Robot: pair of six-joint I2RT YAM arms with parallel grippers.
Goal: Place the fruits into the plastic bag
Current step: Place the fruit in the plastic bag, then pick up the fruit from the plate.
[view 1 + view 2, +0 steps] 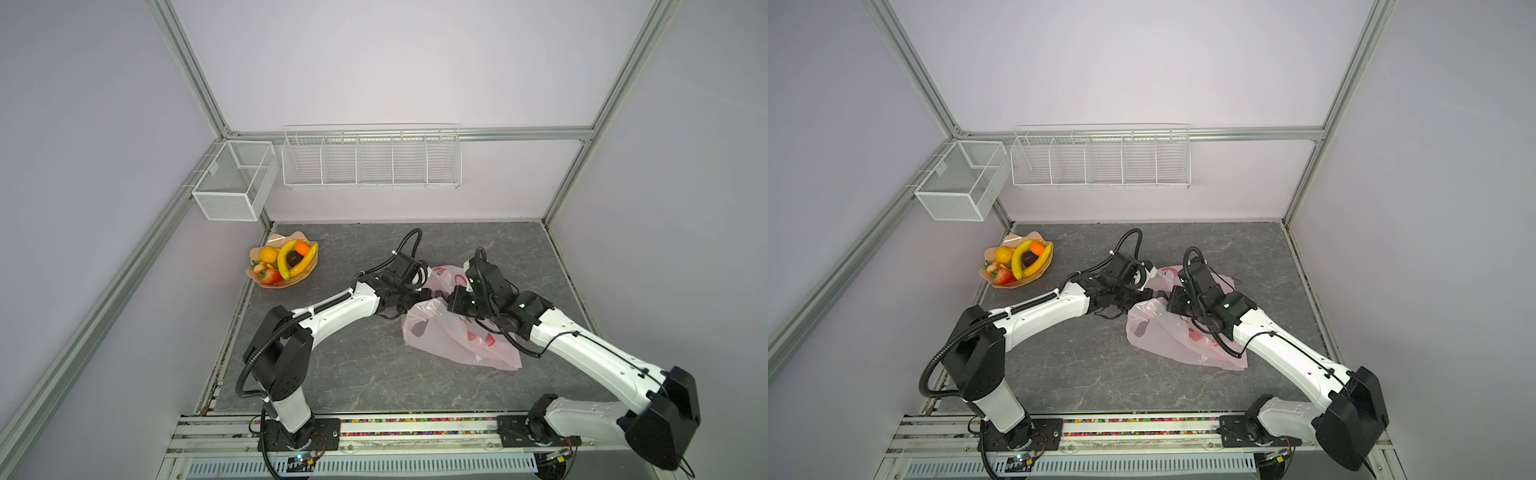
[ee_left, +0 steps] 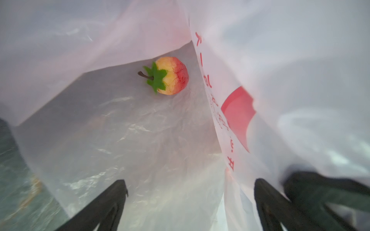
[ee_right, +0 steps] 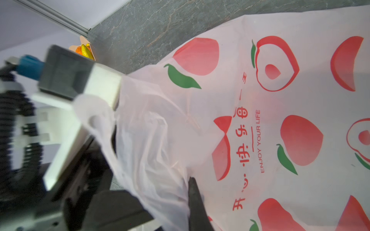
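The left gripper [image 2: 191, 181] has its two black fingers [image 2: 112, 200] spread wide apart and holds nothing. It is pushed into the mouth of the plastic bag [image 2: 120, 130], with thin film draped past both fingers. Beyond them one strawberry [image 2: 174, 76] lies on the bag's lower layer. It is a dimpled toy, red fading to pale yellow, with a flat green leaf cap and a short dark stem.

The right gripper [image 3: 193, 180] is closed, its fingers together on a gathered fold of the bag's rim. Only one dark, tapered finger shows in the right wrist view, with crinkled plastic bunched around it.

The bag [image 1: 449, 336] lies right of the middle of the table [image 1: 353, 365], a grey slab veined like marble. The bag is translucent pale pink, glossy and creased, printed with flat red fruit shapes, green leaves and red lettering.

The other fruits [image 1: 286, 262] sit piled in a peach-coloured wavy-edged dish [image 1: 270, 284] at the far left corner, well apart from the bag. They are two curved yellow bananas, a round orange, a yellow piece, a dark brown one and red strawberries.
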